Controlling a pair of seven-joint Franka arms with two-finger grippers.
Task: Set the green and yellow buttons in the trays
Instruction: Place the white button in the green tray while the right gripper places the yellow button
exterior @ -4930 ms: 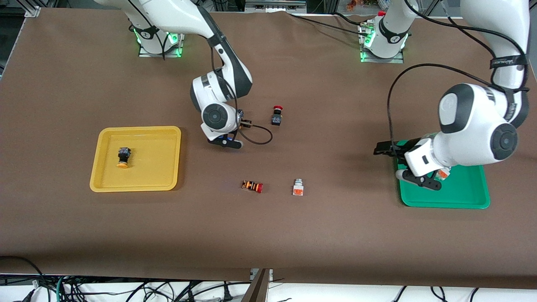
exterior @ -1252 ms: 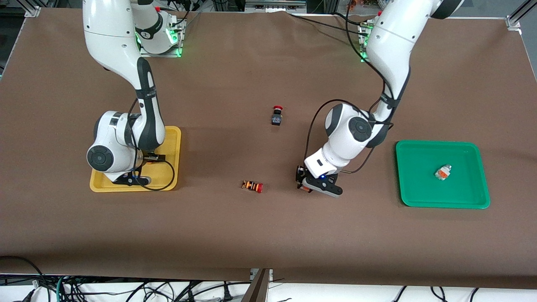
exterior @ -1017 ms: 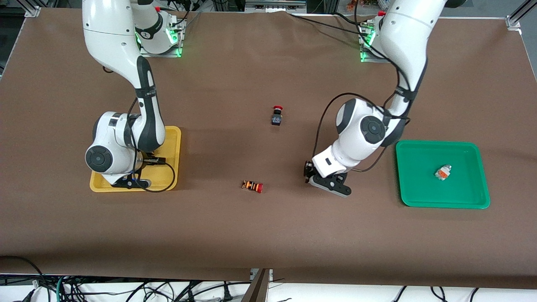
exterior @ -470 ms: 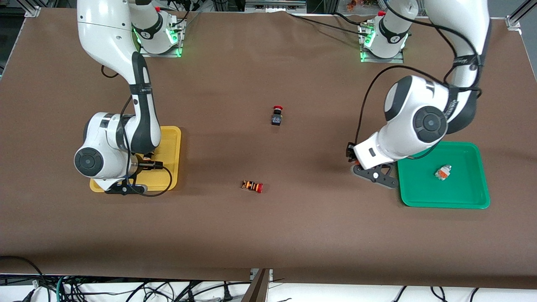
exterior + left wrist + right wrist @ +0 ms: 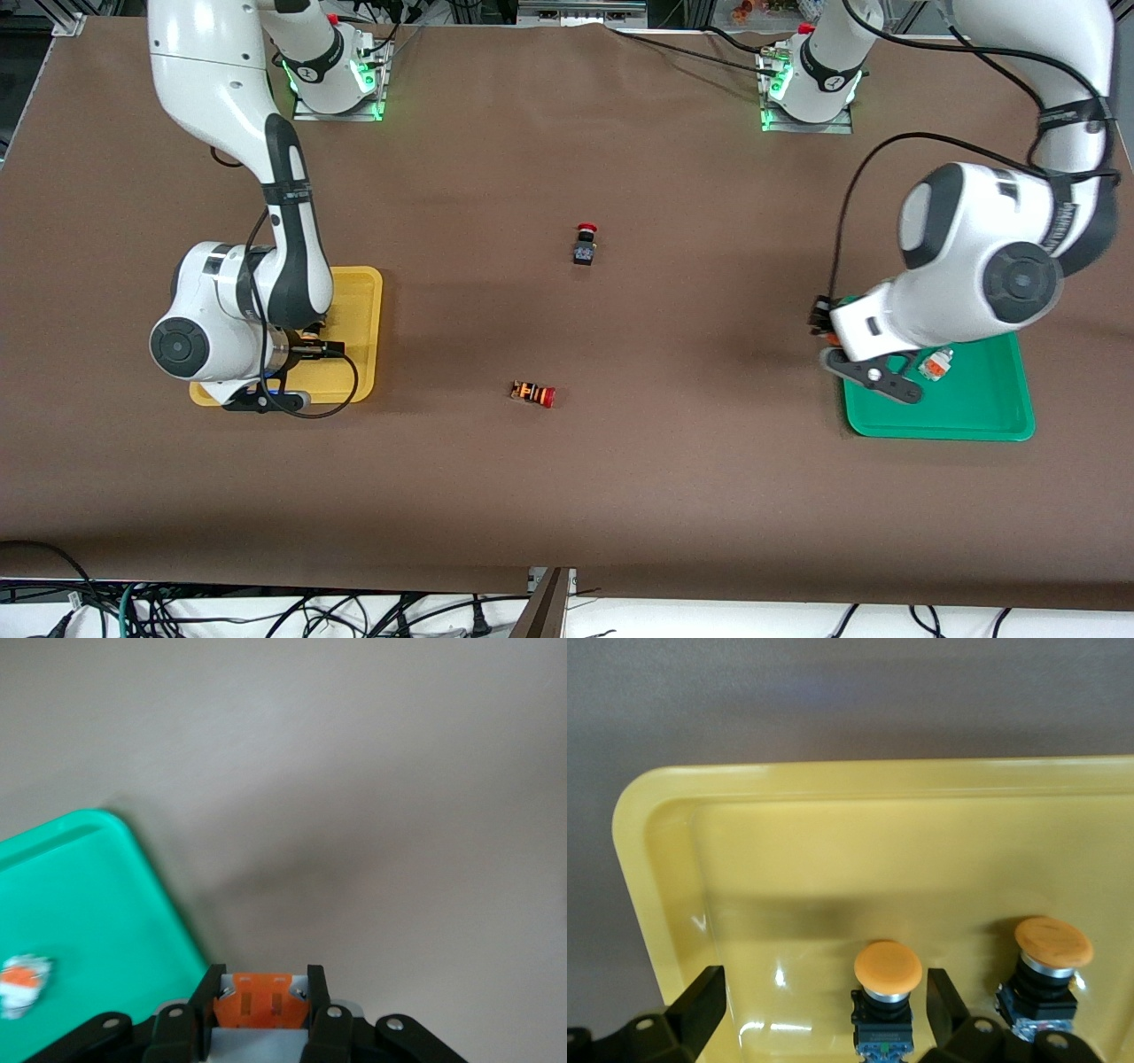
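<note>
My left gripper [image 5: 822, 322] is shut on a white-bodied button with orange marks [image 5: 261, 999], held above the table just off the edge of the green tray [image 5: 974, 421] that faces the table's middle. A second white and orange button [image 5: 935, 363] lies in that tray, also in the left wrist view [image 5: 22, 980]. My right gripper [image 5: 266, 399] is open over the yellow tray [image 5: 359, 306]. In the right wrist view, one black-bodied, orange-yellow-capped button [image 5: 888, 979] lies in the tray between the open fingers [image 5: 700, 1001], released. Another [image 5: 1050, 958] lies beside it.
A black-bodied red-capped button [image 5: 584, 245] lies mid-table. An orange-striped red-capped button [image 5: 533, 392] lies nearer the front camera. The green tray's rim shows in the left wrist view [image 5: 168, 904], the yellow tray's rim in the right wrist view [image 5: 633, 815].
My left gripper took the white and orange button from mid-table and carried it to the green tray's edge. My right gripper moved to the yellow tray, which now holds two yellow-capped buttons.
</note>
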